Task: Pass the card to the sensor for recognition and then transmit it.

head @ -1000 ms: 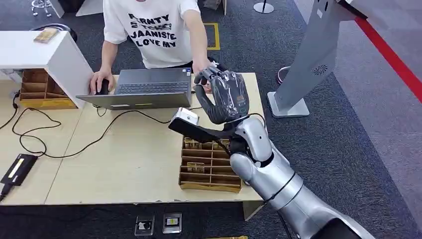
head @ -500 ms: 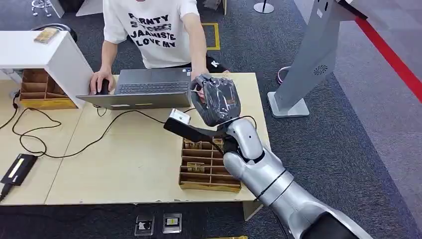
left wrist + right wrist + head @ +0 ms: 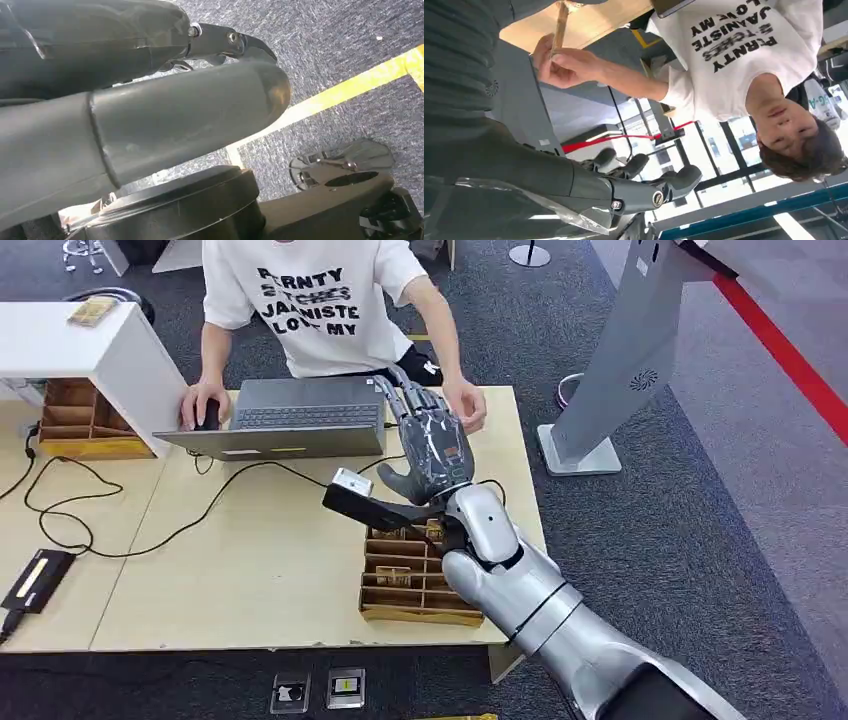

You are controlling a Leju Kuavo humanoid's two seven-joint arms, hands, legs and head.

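My right hand (image 3: 428, 443) hovers over the far right part of the table (image 3: 250, 560), next to the laptop, with its fingers stretched out towards the person and nothing in them. In the right wrist view its dark fingers (image 3: 644, 187) are spread apart and empty. The person's hand (image 3: 466, 405) is just right of my fingertips. That same hand (image 3: 566, 65) pinches a thin tan card (image 3: 559, 25), seen edge-on. My left hand (image 3: 150, 100) hangs over the carpet, its thumb and fingers apart and holding nothing.
A person in a white printed shirt (image 3: 310, 300) sits behind an open laptop (image 3: 290, 420). A wooden compartment tray (image 3: 415, 575) lies under my forearm. A black flat device (image 3: 38, 580) and cables lie at the left. A grey kiosk stand (image 3: 620, 360) rises at the right.
My right hand was curled close to the person's hand; its fingers have now opened and it has drifted slightly left. The person's hand has pulled away to the right with the card.
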